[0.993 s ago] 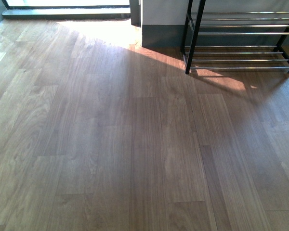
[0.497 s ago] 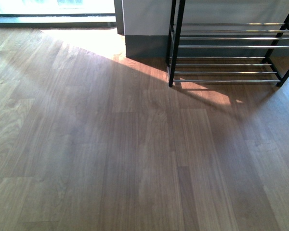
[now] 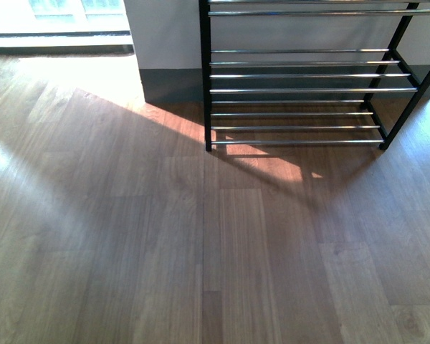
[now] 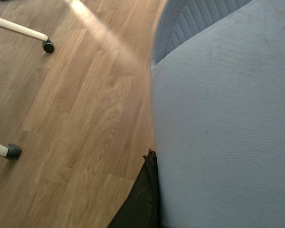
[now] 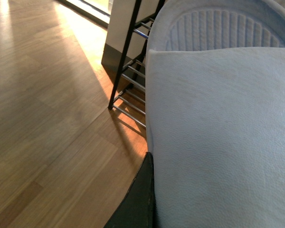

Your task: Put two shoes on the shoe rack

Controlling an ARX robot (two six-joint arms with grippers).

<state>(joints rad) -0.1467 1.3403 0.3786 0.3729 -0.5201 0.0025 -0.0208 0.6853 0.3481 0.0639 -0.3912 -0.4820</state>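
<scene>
Shoe rack (image 3: 301,76) on wooden floor (image 3: 129,251), backed against pale wall (image 3: 165,29)

Light source: sunlight through the window (image 3: 57,14), far left in front view; overexposed.
Glare: bright patch on floor (image 3: 93,79) below the window.
Shadows: shoe rack (image 3: 301,75) throws bar shadows with sunlit gaps at its foot.
Near floor: dim, even.
Focus: left-wrist slide (image 4: 228,118) and right-wrist slide (image 5: 218,142) close to lens, slightly soft.
</scene>
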